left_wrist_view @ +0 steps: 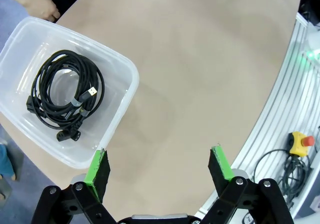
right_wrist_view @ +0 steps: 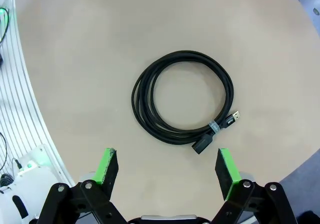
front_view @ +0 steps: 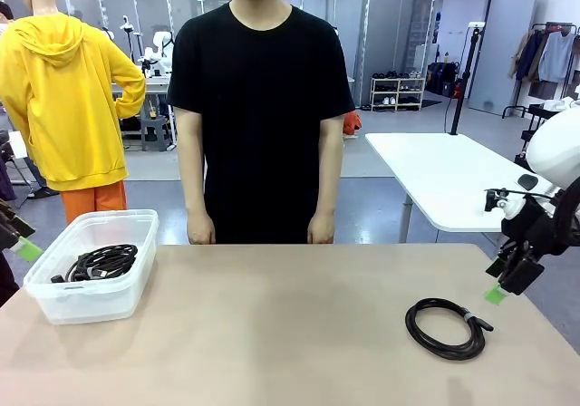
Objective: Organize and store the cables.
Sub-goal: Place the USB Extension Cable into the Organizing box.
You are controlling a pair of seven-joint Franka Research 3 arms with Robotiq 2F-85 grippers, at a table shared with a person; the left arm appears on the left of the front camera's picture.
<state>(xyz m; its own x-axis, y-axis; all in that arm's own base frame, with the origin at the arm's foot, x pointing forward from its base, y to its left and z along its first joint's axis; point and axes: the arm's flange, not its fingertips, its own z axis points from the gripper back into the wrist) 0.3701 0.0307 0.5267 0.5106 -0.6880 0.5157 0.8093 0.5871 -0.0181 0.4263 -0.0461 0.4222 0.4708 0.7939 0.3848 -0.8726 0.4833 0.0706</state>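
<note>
Right gripper (right_wrist_view: pixel 164 168), black with green pads: jaws wide apart, empty, above the smooth tan surface (right_wrist_view: pixel 90 59). Just beyond it, frame centre, a thin black cord wound in a round coil (right_wrist_view: pixel 182 104), pale band near its plug ends, lies flat.

Left gripper (left_wrist_view: pixel 160 166): jaws likewise spread, empty. Upper left of its frame, a clear plastic rectangular tub (left_wrist_view: pixel 125 91) holds bundled glossy black cables (left_wrist_view: pixel 65 96), loosely coiled.
</note>
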